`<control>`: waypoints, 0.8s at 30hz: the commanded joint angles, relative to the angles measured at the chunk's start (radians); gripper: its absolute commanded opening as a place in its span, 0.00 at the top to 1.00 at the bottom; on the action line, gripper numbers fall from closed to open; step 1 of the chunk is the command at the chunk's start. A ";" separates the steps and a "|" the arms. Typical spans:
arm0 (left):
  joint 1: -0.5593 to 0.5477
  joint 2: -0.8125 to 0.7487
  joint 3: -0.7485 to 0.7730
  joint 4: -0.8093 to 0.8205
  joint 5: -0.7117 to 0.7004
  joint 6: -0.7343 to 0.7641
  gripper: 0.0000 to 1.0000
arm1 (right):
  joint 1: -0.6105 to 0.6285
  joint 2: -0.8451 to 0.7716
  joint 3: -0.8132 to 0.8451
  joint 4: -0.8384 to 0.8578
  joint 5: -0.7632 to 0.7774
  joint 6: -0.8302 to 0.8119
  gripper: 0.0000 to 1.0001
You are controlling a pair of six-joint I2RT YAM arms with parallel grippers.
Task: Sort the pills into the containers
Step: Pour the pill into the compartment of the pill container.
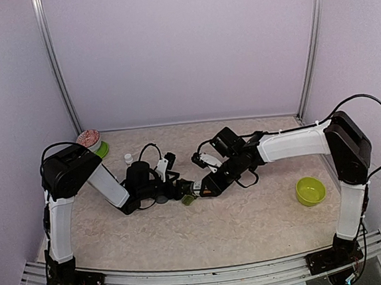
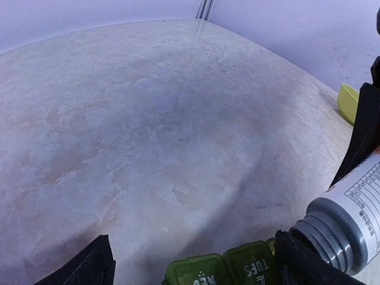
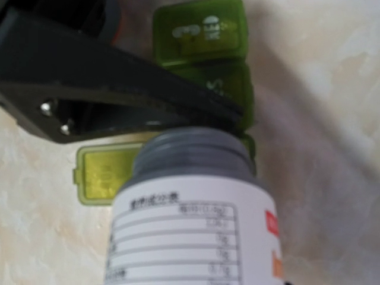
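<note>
Lab test booth: plain lilac walls (image 1: 182, 50), aluminium posts (image 1: 57, 67), marbled tabletop (image 1: 252, 234).

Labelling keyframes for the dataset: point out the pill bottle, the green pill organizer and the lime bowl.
pill bottle (image 3: 196, 214): right wrist view, on its white label.
pill organizer (image 2: 202, 273): left wrist view, on a closed lid.
lime bowl (image 1: 311, 198): top view, on its near wall.

The top camera looked down from high behind the near edge over the whole table (image 1: 251, 230), while both wrist cameras sat low and close — sharing the green containers (image 2: 249, 264) and the grey-necked bottle (image 3: 196, 225).
</note>
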State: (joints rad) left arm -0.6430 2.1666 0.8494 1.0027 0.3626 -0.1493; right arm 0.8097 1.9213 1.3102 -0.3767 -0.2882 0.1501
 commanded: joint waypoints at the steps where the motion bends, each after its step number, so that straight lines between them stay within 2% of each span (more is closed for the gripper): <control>1: -0.001 0.006 -0.020 -0.049 0.009 -0.011 0.10 | 0.009 0.016 0.021 -0.014 0.005 -0.010 0.78; 24: 0.000 0.007 -0.021 -0.050 0.006 -0.012 0.10 | 0.009 -0.018 -0.015 0.068 -0.041 0.000 0.78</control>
State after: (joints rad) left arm -0.6430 2.1666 0.8494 1.0027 0.3626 -0.1493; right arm 0.8097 1.9263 1.3094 -0.3550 -0.3099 0.1497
